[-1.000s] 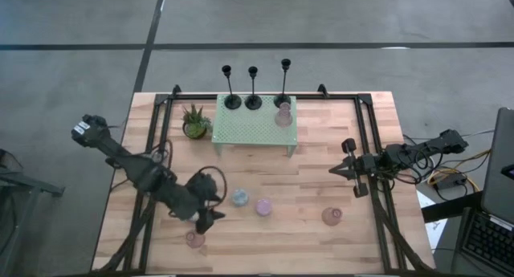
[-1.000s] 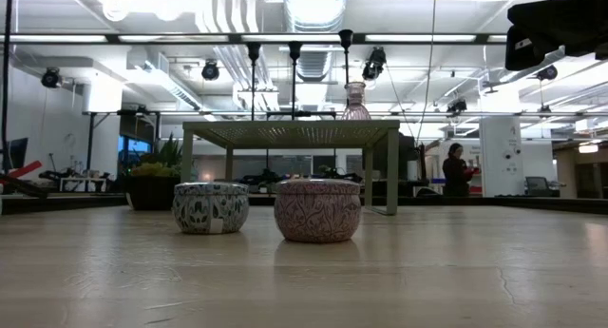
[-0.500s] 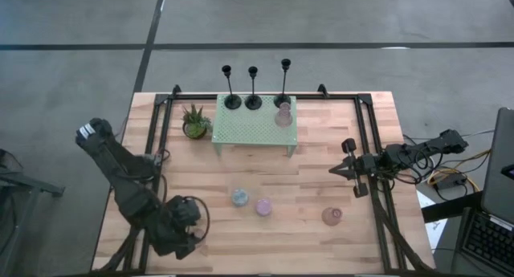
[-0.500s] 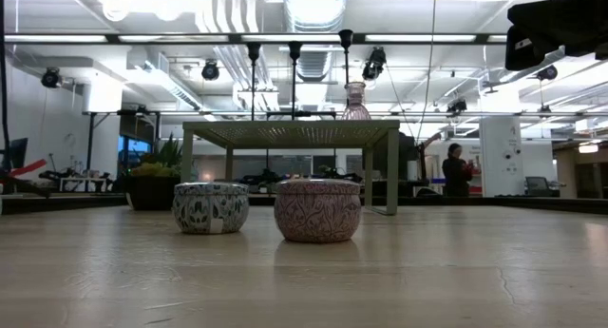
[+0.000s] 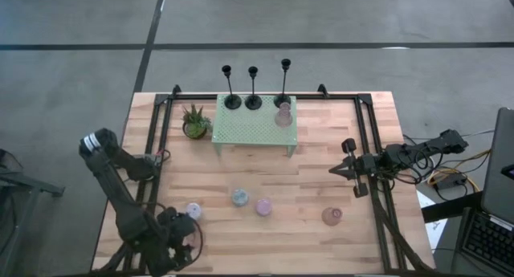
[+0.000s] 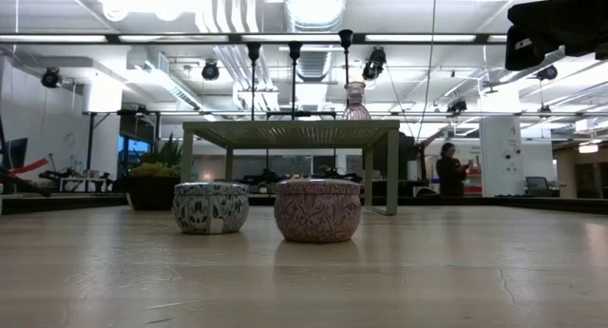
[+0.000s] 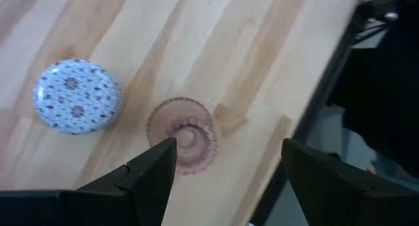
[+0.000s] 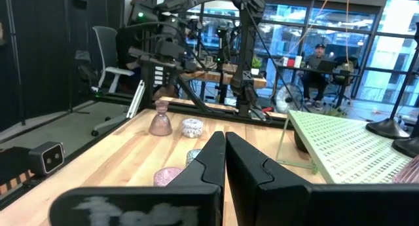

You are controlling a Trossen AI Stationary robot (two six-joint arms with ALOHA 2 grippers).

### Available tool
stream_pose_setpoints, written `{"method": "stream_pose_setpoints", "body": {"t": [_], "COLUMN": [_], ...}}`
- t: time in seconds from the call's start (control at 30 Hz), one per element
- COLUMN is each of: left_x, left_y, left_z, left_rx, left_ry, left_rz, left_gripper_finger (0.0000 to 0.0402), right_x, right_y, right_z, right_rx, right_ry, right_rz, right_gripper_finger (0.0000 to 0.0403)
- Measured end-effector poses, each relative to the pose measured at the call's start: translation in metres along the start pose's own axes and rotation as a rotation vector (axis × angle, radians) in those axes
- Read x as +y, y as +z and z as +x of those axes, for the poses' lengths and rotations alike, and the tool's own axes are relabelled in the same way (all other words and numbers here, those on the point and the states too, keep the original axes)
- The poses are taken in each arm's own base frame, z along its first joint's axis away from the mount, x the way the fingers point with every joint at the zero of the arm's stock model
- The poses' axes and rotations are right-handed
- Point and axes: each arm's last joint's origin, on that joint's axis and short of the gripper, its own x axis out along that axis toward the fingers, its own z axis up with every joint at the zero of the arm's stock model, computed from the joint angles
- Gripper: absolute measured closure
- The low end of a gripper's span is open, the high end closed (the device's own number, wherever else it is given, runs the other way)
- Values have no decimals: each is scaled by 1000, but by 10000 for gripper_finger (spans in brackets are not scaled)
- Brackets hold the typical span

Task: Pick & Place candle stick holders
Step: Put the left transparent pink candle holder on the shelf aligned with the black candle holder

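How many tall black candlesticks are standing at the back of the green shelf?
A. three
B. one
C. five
A: the high view shows three black candlesticks in a row along the far edge of the mint-green shelf, each upright on its round base.

potted plant (image 5: 194,121) | mint shelf (image 5: 255,120) (perforated top) | wooden table (image 5: 321,164)

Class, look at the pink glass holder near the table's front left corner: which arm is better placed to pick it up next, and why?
Left. Its open claw hangs right above the pink holder, beside the blue tin. The right claw is shut and waits at the table's far right side.
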Motion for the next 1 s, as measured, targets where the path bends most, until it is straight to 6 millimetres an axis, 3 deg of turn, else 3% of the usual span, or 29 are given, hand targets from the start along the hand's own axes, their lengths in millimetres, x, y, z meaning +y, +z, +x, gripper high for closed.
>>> {"method": "stream_pose_setpoints", "body": {"t": [0.2, 1.0], "left_x": [5, 11], "left_y": [-3, -14], "left_z": [12, 49], "left_rx": [19, 26], "left_ry": [107, 162], "left_rz": [-6, -35], "left_gripper_finger": [122, 122], "right_x": [0, 0], "right_y": [0, 0], "right_z": [0, 0], "right_rx": [0, 0], "right_ry": [0, 0], "right_rz": [-2, 0], "right_gripper_finger": [394, 394]}}
